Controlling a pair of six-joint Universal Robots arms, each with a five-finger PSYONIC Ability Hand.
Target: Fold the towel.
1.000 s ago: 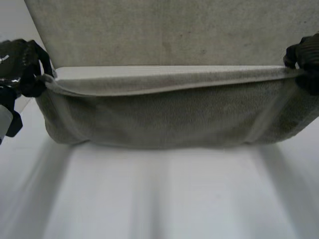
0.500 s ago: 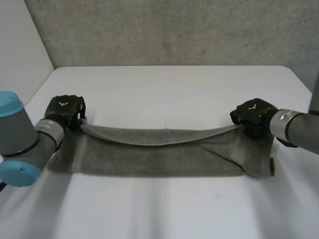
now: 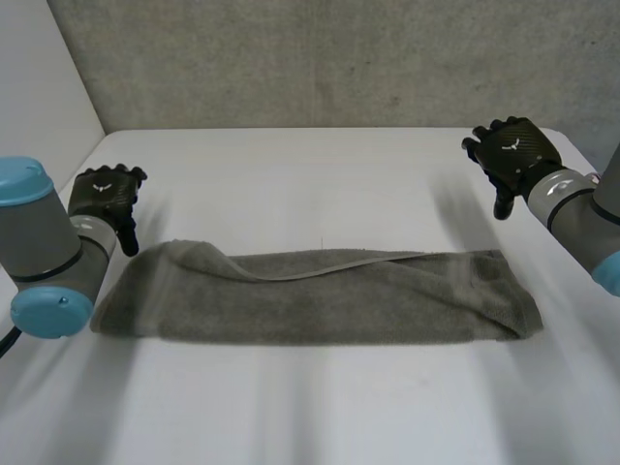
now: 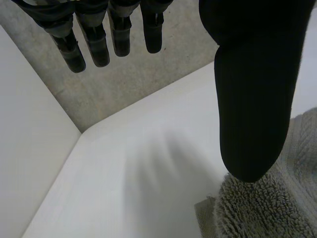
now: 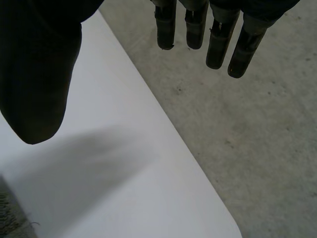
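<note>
**Head view: towel laid out as a long strip, both hands empty**

Seen from above, the towel (image 3: pixel 320 295) is laid flat on the white counter (image 3: pixel 320 174) as a long grey strip, doubled lengthwise; a paler hem is seen running along its upper layer. The left hand (image 3: pixel 105 199) is held just beyond the towel's left end, on its far side; its fingers (image 4: pixel 99 42) are stretched straight and apart from the thumb, and nothing is gripped. The right hand (image 3: pixel 511 155) is held well apart from the towel's right end, also on the far side; its fingers (image 5: pixel 218 44) are likewise straight and nothing is held between them and the thumb.

The towel is judged to be soft, limp terry, light enough for one hand but sure to sag wherever it is unsupported; the two layers may be expected to slide on one another. For a crosswise fold, a short end would best be pinched at both of its corners, through both layers at once; a grip at mid-edge would probably let the corners droop.

The number of layers cannot be made out with certainty; the towel's near left corner is in view just beside the left arm; in the right wrist view the towel is cut off beside the thumb.
</note>
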